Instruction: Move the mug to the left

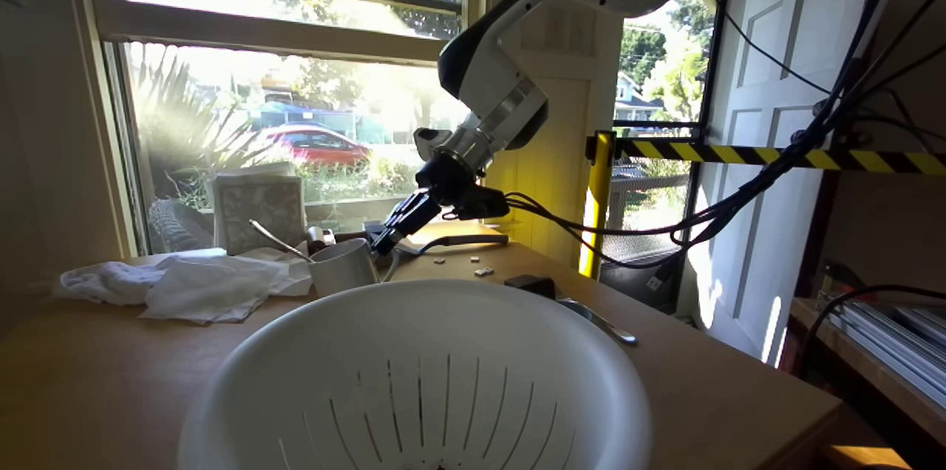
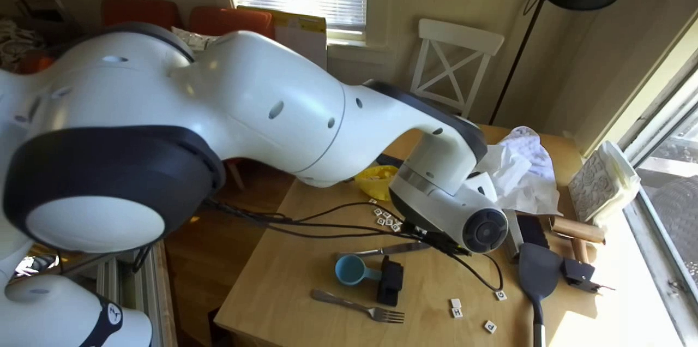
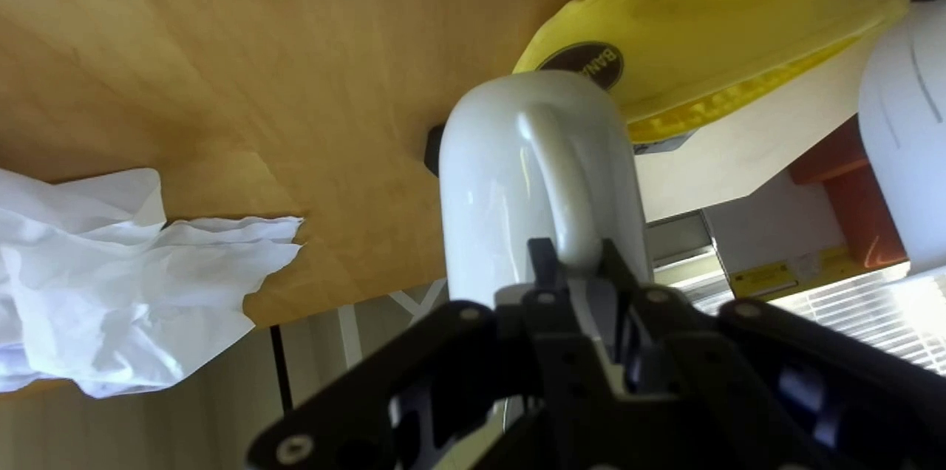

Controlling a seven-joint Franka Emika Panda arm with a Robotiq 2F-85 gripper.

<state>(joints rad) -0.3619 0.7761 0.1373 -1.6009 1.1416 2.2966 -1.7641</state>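
The black two-fingered Robotiq gripper (image 3: 580,257) appears to pinch the curved white handle (image 3: 565,189) of the small plain white ceramic mug (image 3: 497,189): one fingertip bears on each side, with no gap showing. The coming move turns on this hold. In the wrist view the mug lies straight ahead of the fingertips, its long axis running outward from them, roughly along the handle. In an exterior view the mug (image 1: 344,269) sits just picture-left of the fingers, leaning slightly; the big white plastic-looking slotted bowl (image 1: 421,322) hides its base, so I cannot tell whether it rests on the pale wooden table (image 1: 702,389). Farther out, crumpled white paper (image 1: 222,285) spreads past the mug on that side; if that way is the left meant, the carry should probably clear it.
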